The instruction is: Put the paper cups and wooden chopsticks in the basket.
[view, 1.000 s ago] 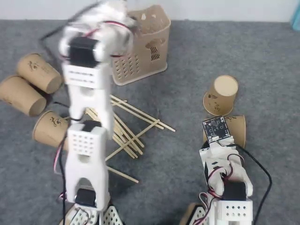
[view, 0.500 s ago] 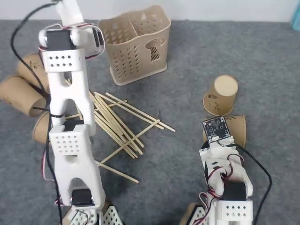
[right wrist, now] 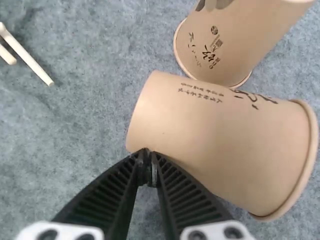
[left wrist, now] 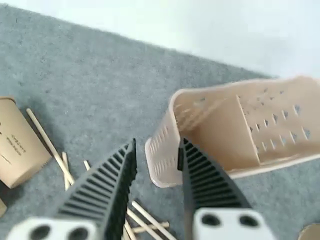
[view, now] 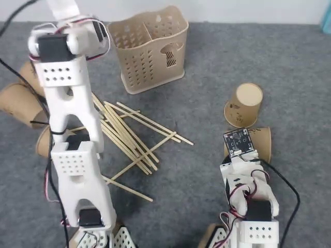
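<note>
Three paper cups (view: 15,103) lie at the far left, each partly hidden behind the left arm (view: 64,103), whose tip is cut off at the top edge. The left gripper (left wrist: 156,146) hangs near the basket (view: 150,46) with its claw apart and nothing in it. On the carpet (view: 207,77), wooden chopsticks (view: 124,137) lie scattered, some running under the arm. Farther right stands an upside-down cup (view: 243,106). Just beside it is a lying cup (right wrist: 215,150), half covered in the high view. The right gripper (right wrist: 148,161), claw pressed together, touches its base edge.
</note>
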You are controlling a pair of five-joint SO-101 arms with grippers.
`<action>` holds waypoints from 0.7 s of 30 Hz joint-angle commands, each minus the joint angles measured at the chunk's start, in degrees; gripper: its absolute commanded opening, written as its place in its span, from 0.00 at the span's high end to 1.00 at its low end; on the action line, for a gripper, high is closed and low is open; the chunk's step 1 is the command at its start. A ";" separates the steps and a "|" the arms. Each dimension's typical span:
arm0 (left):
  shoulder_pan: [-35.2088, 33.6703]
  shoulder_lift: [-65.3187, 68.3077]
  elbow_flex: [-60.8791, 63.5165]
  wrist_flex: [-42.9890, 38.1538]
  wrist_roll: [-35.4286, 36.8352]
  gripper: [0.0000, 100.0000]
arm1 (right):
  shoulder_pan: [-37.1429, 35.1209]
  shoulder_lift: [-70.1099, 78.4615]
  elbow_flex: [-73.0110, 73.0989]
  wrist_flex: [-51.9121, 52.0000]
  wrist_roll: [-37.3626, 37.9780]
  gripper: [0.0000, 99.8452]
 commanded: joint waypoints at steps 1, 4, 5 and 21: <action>1.41 -0.70 2.86 -2.64 0.97 0.86 | -0.04 -0.92 1.14 0.66 0.62 0.99; 1.41 1.67 3.12 -5.71 3.16 0.86 | -0.04 -0.92 1.14 0.66 0.62 0.99; 1.41 2.29 2.86 -6.59 3.78 0.86 | -0.04 -0.92 1.14 0.66 0.62 0.99; 5.10 12.57 2.24 -5.80 0.44 0.96 | -0.04 -0.92 1.14 0.66 0.62 0.99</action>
